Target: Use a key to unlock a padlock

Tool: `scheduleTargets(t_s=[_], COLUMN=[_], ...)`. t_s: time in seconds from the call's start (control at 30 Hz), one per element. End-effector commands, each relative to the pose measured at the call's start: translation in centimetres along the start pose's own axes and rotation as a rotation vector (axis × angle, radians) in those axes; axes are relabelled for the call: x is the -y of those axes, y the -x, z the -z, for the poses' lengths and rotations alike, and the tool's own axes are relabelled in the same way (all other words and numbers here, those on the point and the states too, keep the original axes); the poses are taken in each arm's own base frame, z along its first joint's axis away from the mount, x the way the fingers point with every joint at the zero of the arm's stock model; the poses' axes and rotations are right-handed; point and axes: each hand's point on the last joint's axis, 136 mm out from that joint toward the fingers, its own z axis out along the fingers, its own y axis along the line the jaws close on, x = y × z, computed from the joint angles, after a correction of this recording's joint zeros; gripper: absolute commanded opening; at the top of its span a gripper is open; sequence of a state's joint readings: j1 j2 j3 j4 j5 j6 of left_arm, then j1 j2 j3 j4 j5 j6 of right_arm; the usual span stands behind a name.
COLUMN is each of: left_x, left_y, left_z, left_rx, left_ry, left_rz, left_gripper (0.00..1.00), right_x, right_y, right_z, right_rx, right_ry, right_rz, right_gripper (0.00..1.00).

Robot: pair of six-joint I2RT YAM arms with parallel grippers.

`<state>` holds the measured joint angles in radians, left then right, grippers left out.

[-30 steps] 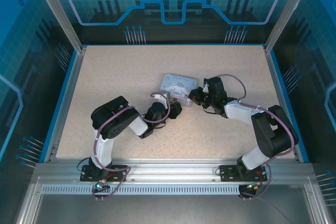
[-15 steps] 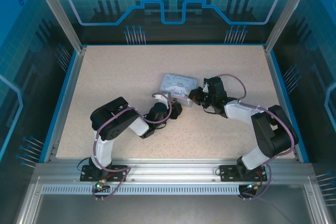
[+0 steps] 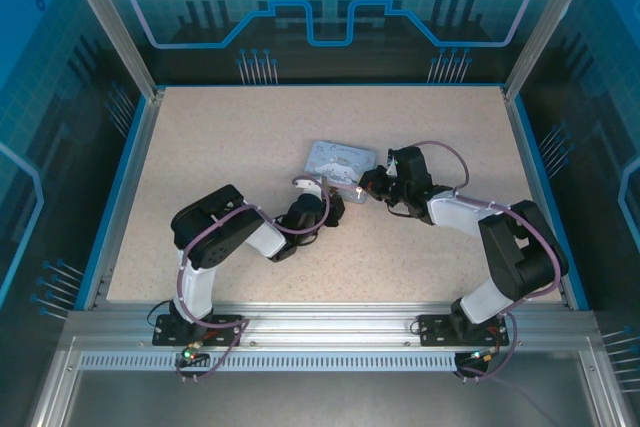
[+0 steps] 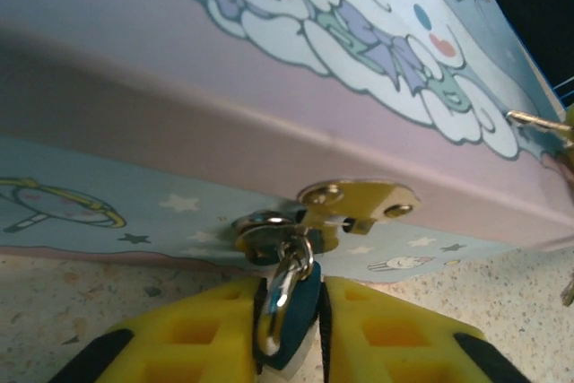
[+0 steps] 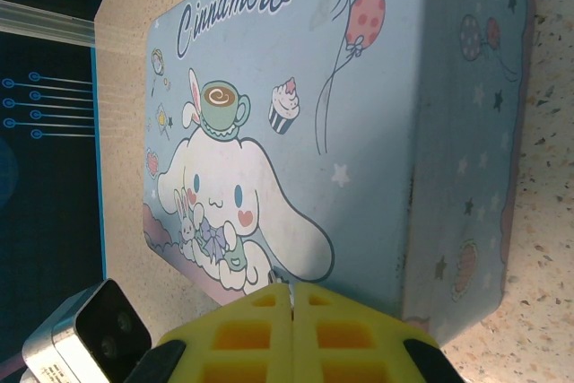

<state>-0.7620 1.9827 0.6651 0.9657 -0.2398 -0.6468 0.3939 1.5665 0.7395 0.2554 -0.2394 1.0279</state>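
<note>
Narrowed since a moment ago, my left claw (image 4: pixel 291 291) now pinches the padlock (image 4: pixel 300 311), lower centre of the left wrist view, under the hasp (image 4: pixel 359 199) of the box (image 4: pixel 269 123). That steadies it for unlocking; my right claw (image 5: pixel 291 293) is clenched.

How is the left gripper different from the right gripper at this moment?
The left gripper is closed on the padlock, fingers slightly apart around its blue body; the right gripper has its fingers pressed together. The left gripper sits low against the side wall of the box, just below the gold latch; the right gripper looks across the box's lid from its edge. Both have yellow fingers and are close to the box.
</note>
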Motion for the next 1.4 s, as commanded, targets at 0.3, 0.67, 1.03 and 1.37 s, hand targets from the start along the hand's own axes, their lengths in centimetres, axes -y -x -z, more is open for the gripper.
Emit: scheduleTargets(t_s=[0.3, 0.67, 1.03, 1.37], left_x=[0.9, 3.2, 5.7, 8.6], left_y=[-1.4, -1.4, -2.6, -3.2], left_z=[1.2, 2.2, 3.5, 4.2], left_rx=[-0.138, -0.268, -0.457, -0.516], left_ry=[0.004, -0.015, -0.059, -0.21], left_rz=[-0.002, 0.063, 0.074, 0.185], left_gripper=[0.03, 0.0, 0.0, 0.0], right_x=[1.8, 2.7, 4.1, 4.3], right_y=[-0.9, -0.4, -0.5, -0.1], right_z=[-0.5, 0.6, 1.5, 0.3], right_rx=[-0.033, -0.057, -0.085, -0.092], right_ry=[-0.028, -0.012, -0.03, -0.037], right_rz=[-0.027, -0.037, -0.037, -0.045], right_gripper=[0.0, 0.0, 0.0, 0.0])
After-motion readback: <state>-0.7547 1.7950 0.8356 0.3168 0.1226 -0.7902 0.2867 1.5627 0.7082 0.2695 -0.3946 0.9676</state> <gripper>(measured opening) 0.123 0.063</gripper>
